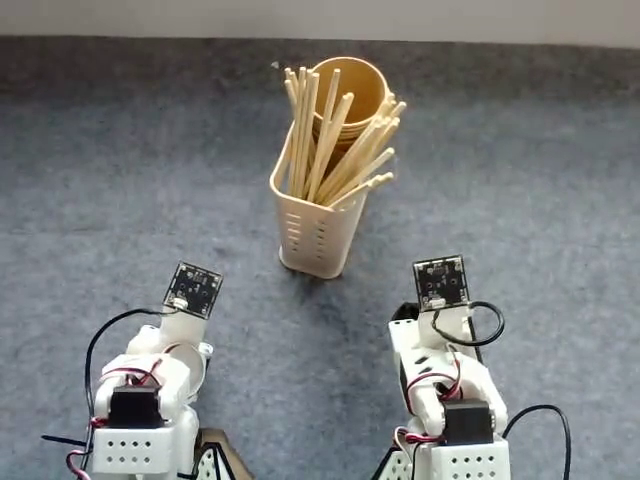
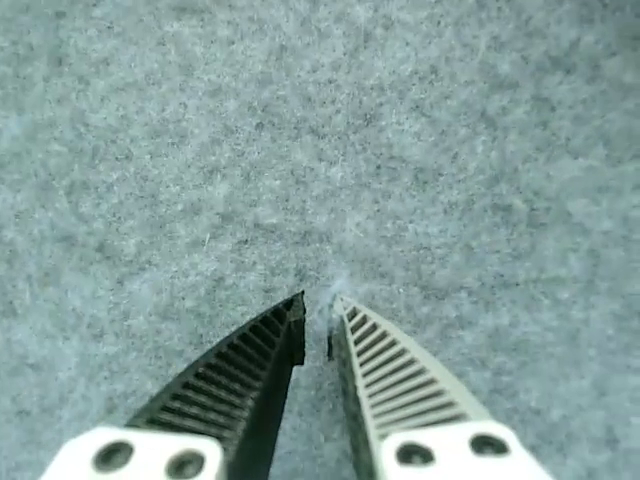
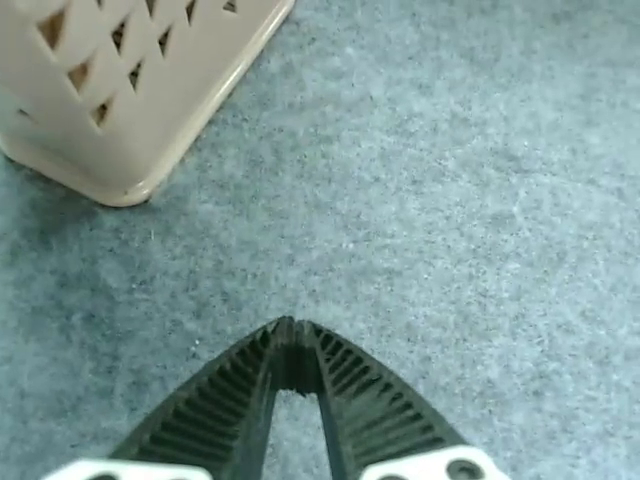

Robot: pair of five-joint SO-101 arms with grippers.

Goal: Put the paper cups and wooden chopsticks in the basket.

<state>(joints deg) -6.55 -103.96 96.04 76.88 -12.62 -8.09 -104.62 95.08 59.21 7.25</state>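
Cups (image 1: 352, 88) & chopsticks (image 1: 318, 135) sit in basket (image 1: 318, 238), worktop (image 1: 530, 200) far-middle. Left claw (image 2: 318, 308) part open, right claw (image 3: 294, 335) closed, both empty; I'd park w/o nudging basket.

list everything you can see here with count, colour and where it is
basket: 1, cream, upright mid-table, beyond both arms
wooden chopsticks: a bundle, too overlapped to count, pale wood, standing in the basket
paper cups: nested stack, count unclear, tan, in the basket's far part
table cover: 1, grey, under everything
left gripper: 1, one black and one white finger, empty, over bare cover
right gripper: 1, black, shut, empty, near the basket's base
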